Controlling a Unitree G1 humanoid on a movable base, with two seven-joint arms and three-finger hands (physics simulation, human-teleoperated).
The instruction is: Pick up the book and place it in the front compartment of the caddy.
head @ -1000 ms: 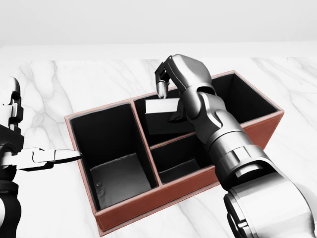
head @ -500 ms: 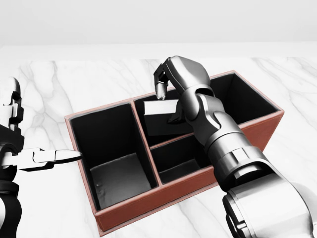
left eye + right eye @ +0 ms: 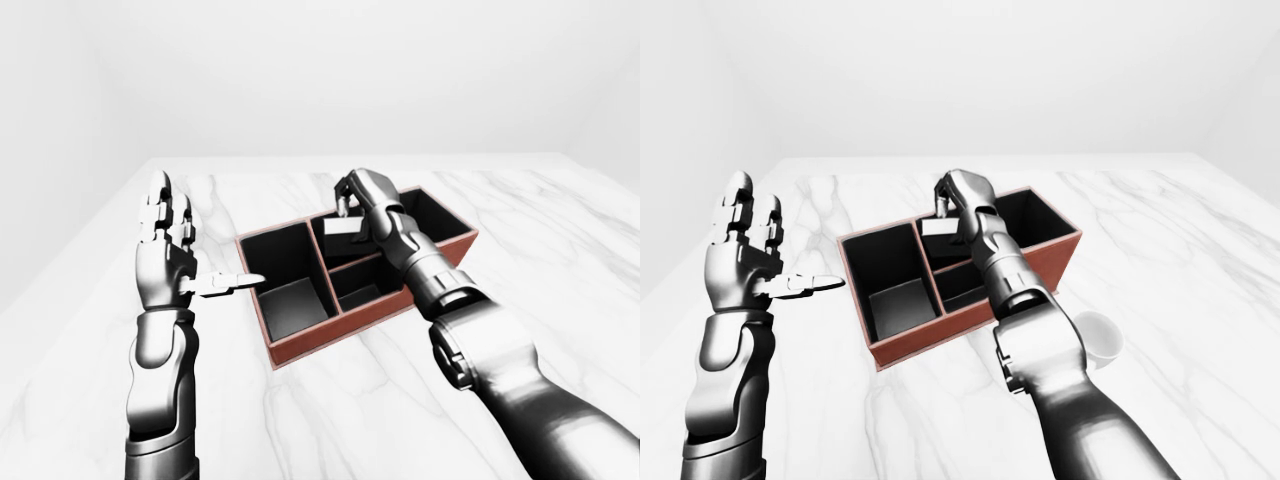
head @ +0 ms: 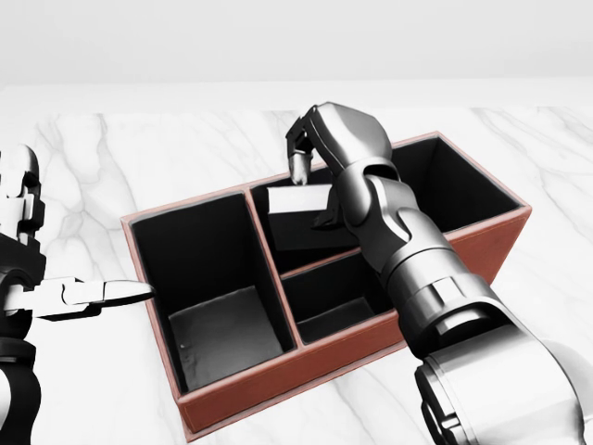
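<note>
My left hand is open, fingers spread, above the white marble table beside the rust-red four-compartment caddy. My right hand grips the dark book with pale page edge, held inside the caddy's upper middle compartment.

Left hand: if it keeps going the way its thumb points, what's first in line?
Probably the caddy: the left hand has its thumb aimed at the caddy's near left wall. Depth is unclear, so it might pass above the rim.
</note>
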